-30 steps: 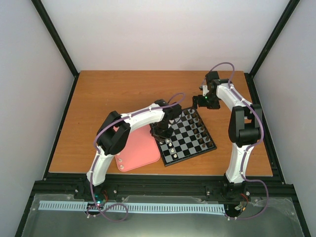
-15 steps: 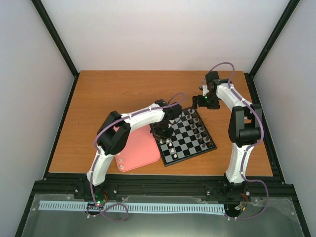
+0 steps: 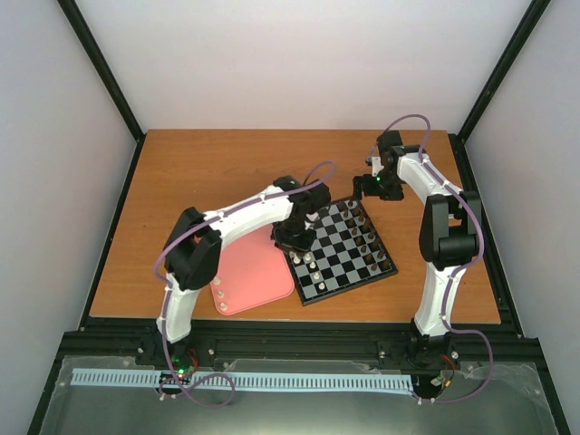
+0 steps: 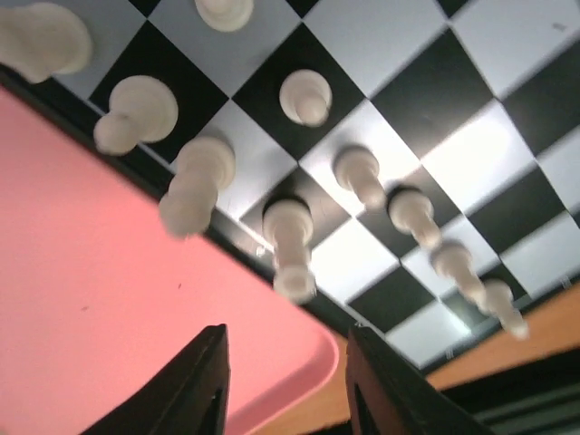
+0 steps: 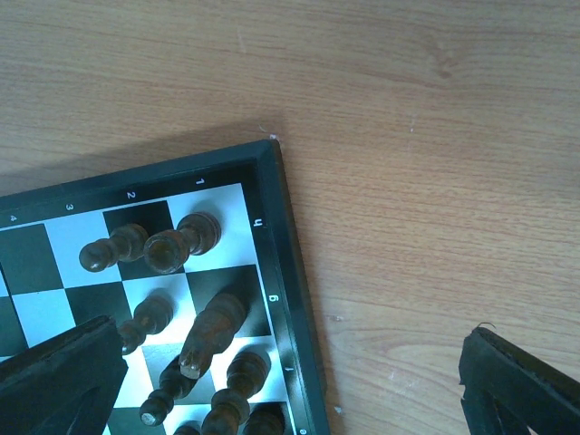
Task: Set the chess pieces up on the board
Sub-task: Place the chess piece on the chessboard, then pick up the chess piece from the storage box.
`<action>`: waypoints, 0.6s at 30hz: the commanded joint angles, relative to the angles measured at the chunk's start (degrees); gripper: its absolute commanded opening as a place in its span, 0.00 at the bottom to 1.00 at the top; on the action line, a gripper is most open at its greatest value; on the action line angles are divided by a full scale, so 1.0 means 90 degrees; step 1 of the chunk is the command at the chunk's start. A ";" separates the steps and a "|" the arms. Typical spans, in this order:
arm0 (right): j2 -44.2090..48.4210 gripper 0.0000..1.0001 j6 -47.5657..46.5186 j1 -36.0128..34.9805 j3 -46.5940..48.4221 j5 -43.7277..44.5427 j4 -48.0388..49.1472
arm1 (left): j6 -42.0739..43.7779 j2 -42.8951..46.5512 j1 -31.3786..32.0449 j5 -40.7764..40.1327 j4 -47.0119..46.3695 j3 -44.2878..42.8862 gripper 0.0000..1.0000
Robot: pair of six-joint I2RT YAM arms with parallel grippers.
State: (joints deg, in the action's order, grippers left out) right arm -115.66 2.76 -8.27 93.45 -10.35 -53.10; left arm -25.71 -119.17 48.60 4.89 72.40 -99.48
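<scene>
The board (image 3: 350,290) lies right of the table's centre. Several cream chess pieces (image 3: 308,264) stand along its left side, and they show close up in the left wrist view (image 4: 290,245). My left gripper (image 3: 294,237) hovers over the board's left edge. In the left wrist view it is open and empty (image 4: 285,390), above the seam between the board (image 4: 489,149) and the pink tray (image 4: 91,299). My right gripper (image 3: 372,188) is at the board's far corner, wide open and empty (image 5: 290,399).
Dark brown pieces (image 3: 364,232) stand along the board's right side, one leaning (image 5: 213,331). The board's black rim (image 5: 290,272) borders bare wood. The pink tray (image 3: 249,272) lies left of the board, with three small pale pieces (image 3: 221,299) near its front left corner.
My left arm's elbow has swung left and the arm has stretched out. Its gripper has shifted slightly back along the board's left edge. The right arm has not moved.
</scene>
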 commanded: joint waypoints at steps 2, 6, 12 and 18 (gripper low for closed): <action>-0.0022 1.00 -0.0072 0.0010 0.0113 -0.0069 -0.0041 | 0.0015 0.1025 0.0049 0.0112 0.0520 0.0049 0.46; -0.0001 1.00 -0.0068 0.0008 0.0105 -0.0054 -0.0057 | -0.0178 0.1784 -0.0111 -0.0180 0.0604 0.0530 0.64; 0.0032 1.00 -0.0058 0.0010 0.0065 -0.0047 -0.0029 | -0.0777 0.3156 -0.1429 -0.0445 0.0164 0.2617 0.70; 0.0000 1.00 -0.0053 0.0001 0.0065 -0.0126 -0.0017 | -0.1176 0.4122 -0.2825 -0.0570 -0.0521 0.4019 0.69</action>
State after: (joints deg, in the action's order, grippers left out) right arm -115.66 2.74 -8.27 93.45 -10.81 -53.25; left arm -32.53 -86.61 27.94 1.23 72.18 -67.29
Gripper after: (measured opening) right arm 1.000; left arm 0.692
